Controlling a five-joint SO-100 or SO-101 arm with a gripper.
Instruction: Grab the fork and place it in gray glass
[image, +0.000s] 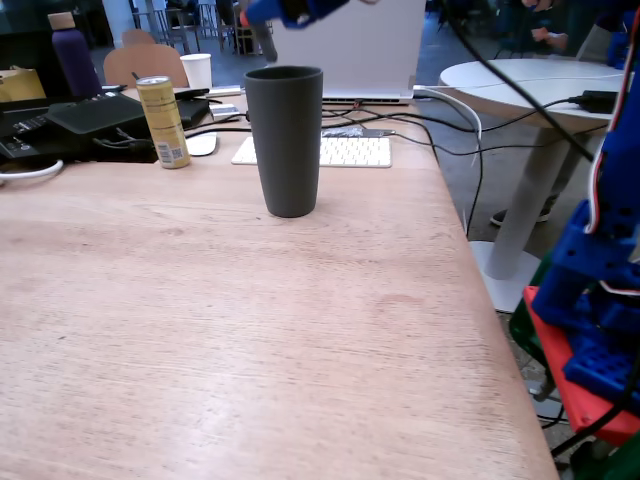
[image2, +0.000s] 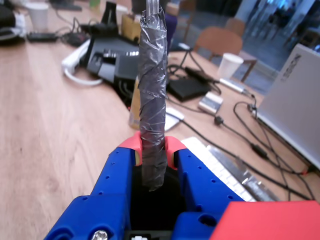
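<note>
In the fixed view, the tall matte dark gray tumbler (image: 285, 138) stands upright on the pale wooden desk (image: 230, 330), toward its far side, with bare wood all around its base. Behind and to its left stands a yellow drink can (image: 163, 121); farther back a small white cup (image: 196, 70) sits near a purple bottle (image: 75, 58). A white keyboard (image: 325, 151) lies just behind the tumbler, with black cables trailing behind it toward an open silver laptop (image: 355, 45). At the top edge, above the tumbler, part of the blue arm shows (its red tip shows, with the gray handle below it). The blue and red base of the arm (image: 595, 310) fills the right edge, off the desk's side.

In the wrist view, the blue pincer (image2: 154, 145) with its orange-red fingertips (image2: 131, 144) is closed tightly on the foil-wrapped handle of the silver metal fork (image2: 152, 90). The handle rises upright between the two tips, its crinkled foil running to the top of the frame, where a bare metal stem shows (the tines are out of view). Below and beyond lie the desk, the keyboard and the cup (image2: 230, 65).
</note>
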